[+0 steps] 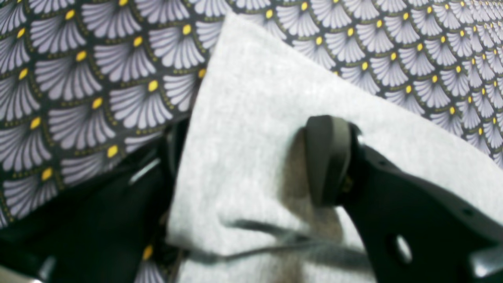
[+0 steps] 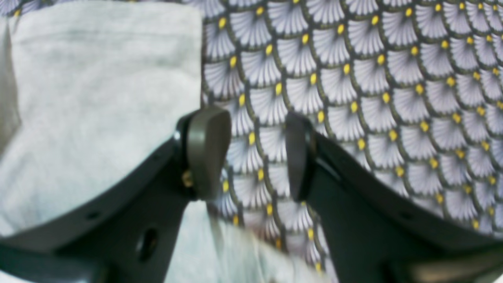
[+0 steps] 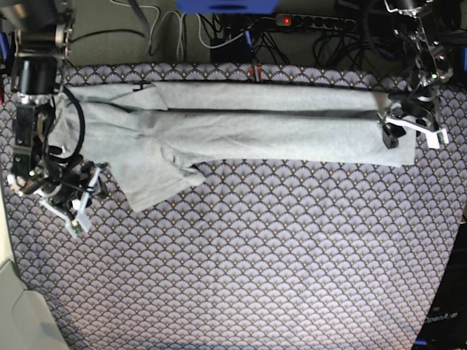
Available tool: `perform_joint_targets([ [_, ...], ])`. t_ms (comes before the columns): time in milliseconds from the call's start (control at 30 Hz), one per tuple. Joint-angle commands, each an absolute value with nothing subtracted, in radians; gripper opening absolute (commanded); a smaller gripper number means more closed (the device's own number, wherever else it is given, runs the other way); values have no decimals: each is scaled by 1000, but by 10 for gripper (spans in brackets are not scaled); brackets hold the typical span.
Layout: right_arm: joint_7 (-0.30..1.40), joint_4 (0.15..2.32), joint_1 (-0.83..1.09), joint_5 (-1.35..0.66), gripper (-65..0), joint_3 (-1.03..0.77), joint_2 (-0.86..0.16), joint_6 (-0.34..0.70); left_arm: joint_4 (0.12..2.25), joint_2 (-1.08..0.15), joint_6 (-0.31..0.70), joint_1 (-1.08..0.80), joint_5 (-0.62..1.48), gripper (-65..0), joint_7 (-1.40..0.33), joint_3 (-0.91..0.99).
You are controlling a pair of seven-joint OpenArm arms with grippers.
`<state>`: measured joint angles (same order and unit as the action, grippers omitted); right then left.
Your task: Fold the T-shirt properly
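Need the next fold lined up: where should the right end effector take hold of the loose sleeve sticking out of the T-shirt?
Grip the sleeve at its free hem corner, nearest the right end effector. That flap juts out from the T-shirt and lies flat on the tablecloth, so come in low from the open cloth side, one finger sliding under the edge.

Black arms with looping cables, white-bracketed wrists, matte black hands (image 2: 251, 153) with grey-green rounded pads (image 2: 206, 151).

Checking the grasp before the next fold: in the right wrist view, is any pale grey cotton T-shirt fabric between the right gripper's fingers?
No: the right gripper stands open over bare fan-patterned tablecloth, with the pale grey T-shirt beside it.
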<state>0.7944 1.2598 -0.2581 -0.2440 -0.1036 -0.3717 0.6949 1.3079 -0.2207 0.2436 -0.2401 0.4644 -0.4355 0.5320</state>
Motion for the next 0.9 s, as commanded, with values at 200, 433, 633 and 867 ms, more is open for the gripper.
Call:
perform_joint_targets([
  [200,690,1205,-291,-257,-374,10,-380,698,1277,-208,220,-262,435,-243,-584,521],
  [433,680,1129,-337,-255,-375,35,-340,698,1279,-208,220,-260,435,-243,-584,522],
  [633,628,1046,-377,-255,-375,35,-344,698,1279,-208,220,-260,435,-243,-584,522],
  [867,622,1046,-380,-255,-374,35,-338,698,1279,-208,220,-260,435,-243,-584,522],
])
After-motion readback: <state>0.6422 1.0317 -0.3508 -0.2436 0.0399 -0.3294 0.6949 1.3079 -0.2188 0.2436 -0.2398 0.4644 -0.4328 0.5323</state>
